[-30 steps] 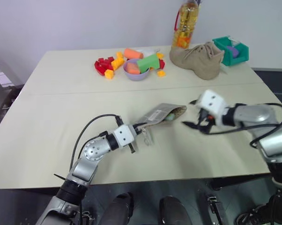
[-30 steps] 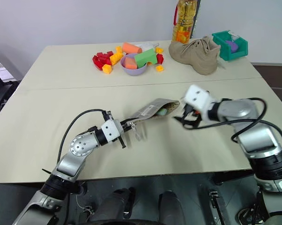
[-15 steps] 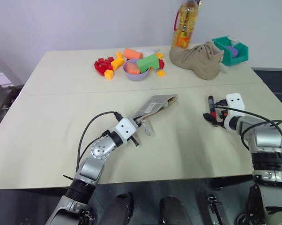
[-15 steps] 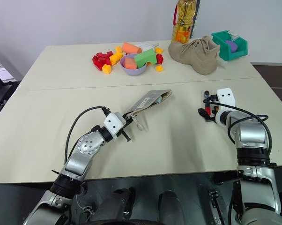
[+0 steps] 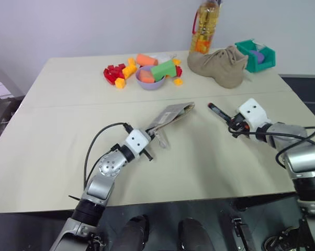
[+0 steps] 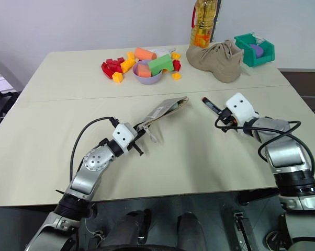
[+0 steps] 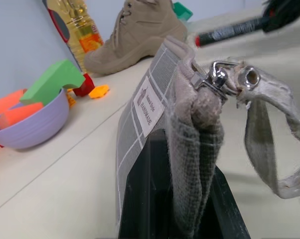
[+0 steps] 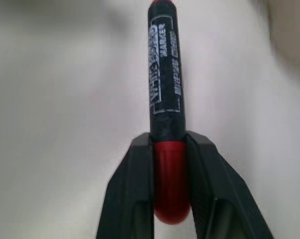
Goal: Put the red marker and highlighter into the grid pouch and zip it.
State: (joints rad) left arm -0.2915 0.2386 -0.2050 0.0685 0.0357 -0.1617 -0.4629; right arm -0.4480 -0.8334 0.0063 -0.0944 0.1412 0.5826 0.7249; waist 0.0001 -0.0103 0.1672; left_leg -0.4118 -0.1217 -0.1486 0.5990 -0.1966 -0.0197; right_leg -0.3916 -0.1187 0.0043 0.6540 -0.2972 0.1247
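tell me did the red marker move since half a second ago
Yes. The red marker, clamped in the right gripper, now sits nearer the grid pouch, judged against the boot.

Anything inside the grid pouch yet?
The grid pouch is held up at its zipper end by the left gripper. Its far mouth gapes slightly, but the fabric hides whatever is inside. The red marker is outside, clamped in the right gripper.
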